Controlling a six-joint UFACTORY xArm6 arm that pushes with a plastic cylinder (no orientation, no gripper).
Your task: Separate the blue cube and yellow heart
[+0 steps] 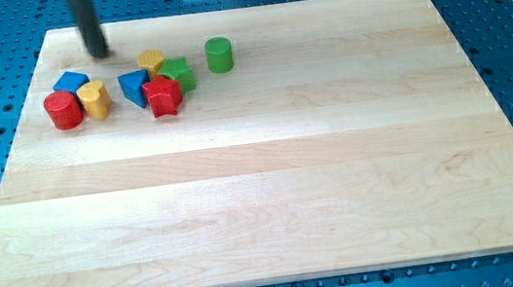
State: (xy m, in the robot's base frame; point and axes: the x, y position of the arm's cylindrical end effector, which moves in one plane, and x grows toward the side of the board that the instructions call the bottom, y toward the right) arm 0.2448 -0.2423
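Camera view shows my tip (100, 54) resting on the pale wooden bench (271, 181) near the view's top left, just above the blue cube (71, 83). There are no jaws, only the dark rod. Below the cube sit a red cylinder (63, 110) and a yellow block (94, 100). The yellow hexagon (150, 60) lies apart to the view's right, touching a blue wedge-like block (134, 86), a red block (162, 96) and a green block (178, 75); a green cylinder (218, 54) stands beyond.

The pale wooden bench (272, 191) carries eight blocks, all bunched near the view's top left. A red cylinder (63, 110) touches a yellow block (94, 100), with a blue cube (71, 83) just behind. Toward the view's right sit a blue block (134, 87), a red block (162, 96), a yellow hexagon (150, 60), a green block (178, 75) and, slightly apart, a green cylinder (218, 54).
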